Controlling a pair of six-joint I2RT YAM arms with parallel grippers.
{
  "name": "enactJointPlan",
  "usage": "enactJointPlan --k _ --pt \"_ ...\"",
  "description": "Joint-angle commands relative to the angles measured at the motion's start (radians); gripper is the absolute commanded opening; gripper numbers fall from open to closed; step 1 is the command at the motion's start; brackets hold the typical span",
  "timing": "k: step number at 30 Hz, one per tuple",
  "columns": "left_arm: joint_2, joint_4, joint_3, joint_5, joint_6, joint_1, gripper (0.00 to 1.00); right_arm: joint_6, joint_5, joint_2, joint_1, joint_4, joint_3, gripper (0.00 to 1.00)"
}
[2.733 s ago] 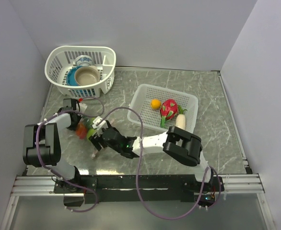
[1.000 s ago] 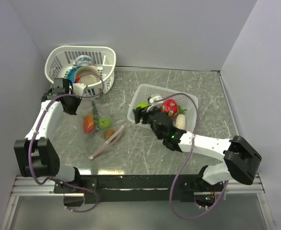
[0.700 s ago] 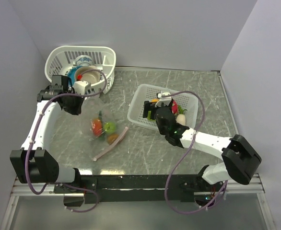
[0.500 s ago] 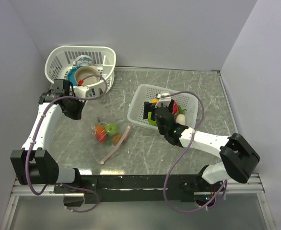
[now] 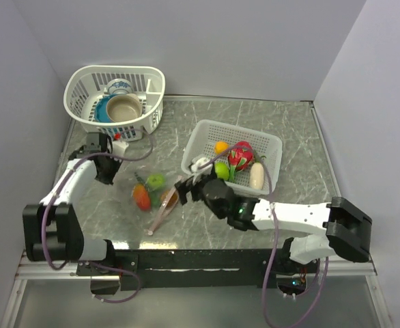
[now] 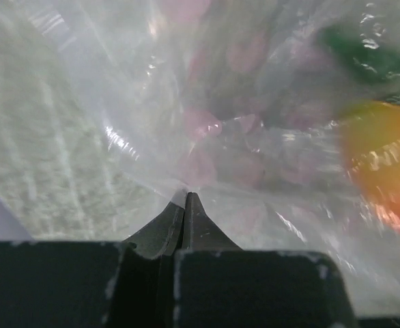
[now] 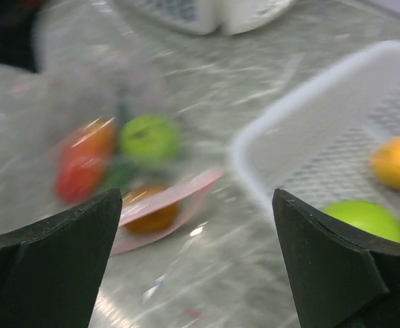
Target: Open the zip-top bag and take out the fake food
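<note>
Grey marbled table (image 5: 207, 113), pale lilac walls (image 5: 220, 41) on three sides. Far left: round white basket (image 5: 111, 68) with two bowls (image 5: 123, 107) and a cup (image 5: 119, 87). Centre-right: rectangular mesh basket (image 5: 217, 131) with an orange fruit (image 5: 221, 147), dragon fruit (image 5: 241, 155), white oblong (image 5: 256, 176) and green ball (image 5: 221, 169). The right arm's wrist covers that basket's near-left corner. The zip-top bag (image 5: 128, 183) lies on the table left of centre, between the two grippers and near the round basket. Its long axis runs from far-left to near-right. The mouth faces right, and the pink zipper strip (image 5: 160, 215) slants from near-left to far-right along that end. The bag is clear, crinkled and glossy. In the right wrist view the strip looks parted into a loop, but it is blurred. Fake food (image 5: 155, 181) inside: a green round piece, a red-orange piece (image 5: 142, 198), an orange-brown piece (image 5: 169, 199) at the mouth, and something dark green. The left gripper (image 5: 108, 172) has its fingers pressed together, pinching the bag's far-left corner film. The right gripper (image 5: 186, 186) is spread wide just right of the zipper end and holds nothing.
</note>
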Motion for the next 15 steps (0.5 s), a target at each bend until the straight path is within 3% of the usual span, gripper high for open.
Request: enactJointPlan --k 1,5,15 --pt "0.122 0.248 -0.088 -0.183 0.021 0.003 0.01 0.006 -0.081 0.071 0.077 0.057 -0.038 0.93" --pt "0.196 0.277 -0.077 -0.198 0.007 0.001 0.01 0.029 -0.097 0.144 0.123 0.11 -0.043 0.89" --pt "0.193 0.297 -0.078 -0.22 0.026 0.001 0.01 -0.04 -0.13 0.357 0.108 0.179 0.075 0.93"
